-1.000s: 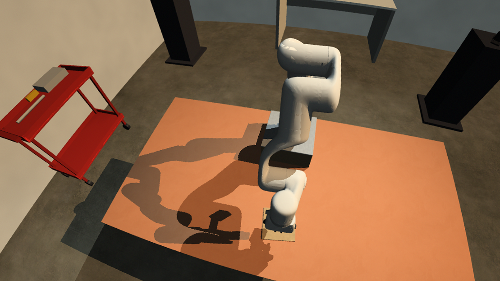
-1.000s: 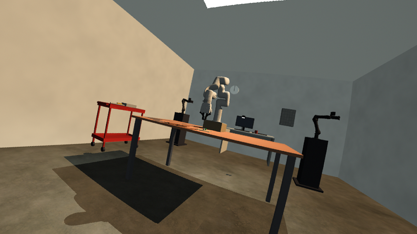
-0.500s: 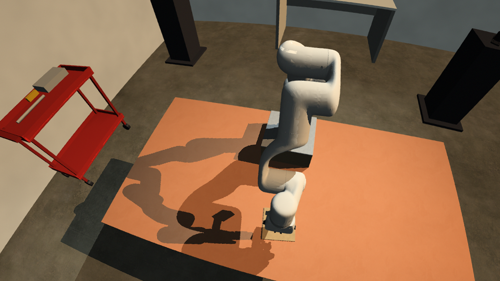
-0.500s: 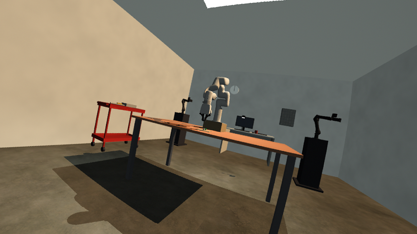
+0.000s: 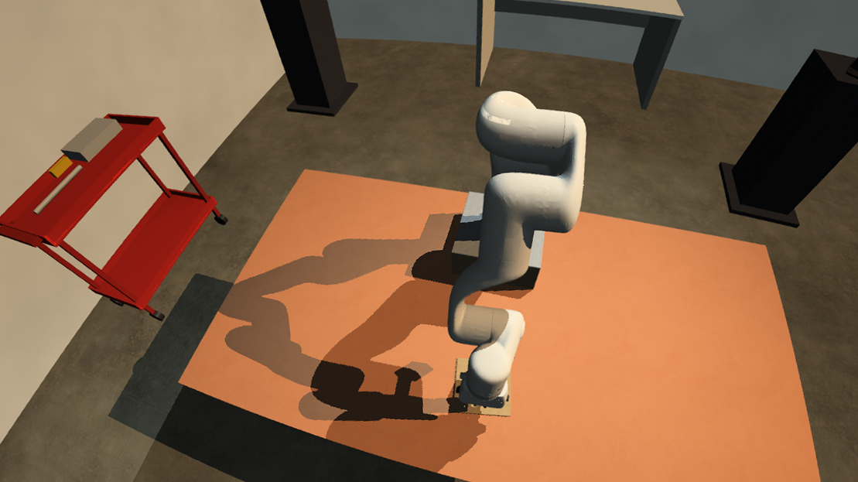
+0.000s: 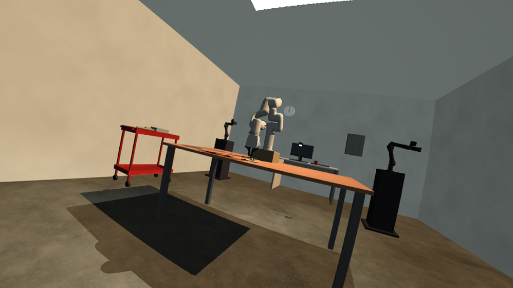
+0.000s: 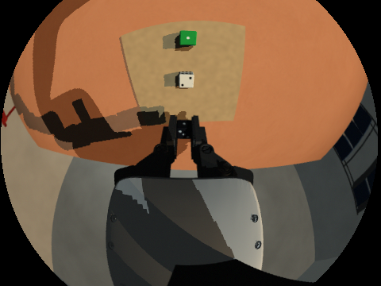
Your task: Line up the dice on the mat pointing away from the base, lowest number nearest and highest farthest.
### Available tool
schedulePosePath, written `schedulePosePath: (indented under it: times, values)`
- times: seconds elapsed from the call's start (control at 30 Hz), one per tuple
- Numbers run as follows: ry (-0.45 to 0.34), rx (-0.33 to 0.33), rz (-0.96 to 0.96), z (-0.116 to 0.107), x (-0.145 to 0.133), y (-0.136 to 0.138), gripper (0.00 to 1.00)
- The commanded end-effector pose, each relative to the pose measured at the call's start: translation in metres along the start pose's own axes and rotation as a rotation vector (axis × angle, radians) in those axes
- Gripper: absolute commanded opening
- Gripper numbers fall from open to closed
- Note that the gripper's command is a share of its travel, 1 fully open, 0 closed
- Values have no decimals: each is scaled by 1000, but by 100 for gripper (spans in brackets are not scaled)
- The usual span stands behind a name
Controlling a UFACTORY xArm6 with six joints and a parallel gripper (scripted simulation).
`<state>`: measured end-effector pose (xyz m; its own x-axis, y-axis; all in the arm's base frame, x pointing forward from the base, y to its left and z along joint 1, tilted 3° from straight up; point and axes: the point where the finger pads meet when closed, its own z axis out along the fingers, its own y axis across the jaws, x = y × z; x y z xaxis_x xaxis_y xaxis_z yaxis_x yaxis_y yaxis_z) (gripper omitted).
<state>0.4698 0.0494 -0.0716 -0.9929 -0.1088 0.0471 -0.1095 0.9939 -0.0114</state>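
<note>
You've got the gripper [image 7: 183,124] clamped on the black die [image 7: 183,129], one finger [image 7: 171,135] on each side. Wrist view shows white pips on its upper face; count too small to read.

Landmark = the tan mat [image 7: 212,95], lying flat on the orange table [image 7: 297,59]. In wrist view the black die sits right at the mat's near edge, level w/ the border. Can't tell whether it's touching the mat or hanging just above it.

White die [image 7: 186,79] is on the mat, roughly mid-mat, flat on a face. Green die [image 7: 187,38] is also on the mat, close to the far edge, flat, w/ a single light pip up. White die's pips too small to count. The two are apart from each other, and w/ the held black die the three fall roughly on one line across the mat.

Top view: the white arm [image 5: 518,197] reaches out from its base block, wrist straight over the mat [image 5: 503,410], hiding most of it; only the mat's edges peek out. Dice not visible there.
</note>
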Motion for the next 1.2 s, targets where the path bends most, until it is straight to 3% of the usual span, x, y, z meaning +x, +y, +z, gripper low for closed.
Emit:
schedulePosePath:
  times: [0.0,0.23,1.17]
  values:
    - [-4,0,0,19,-3,0,11]
    - [-4,0,0,28,-3,0,11]
    - [-4,0,0,28,-3,0,11]
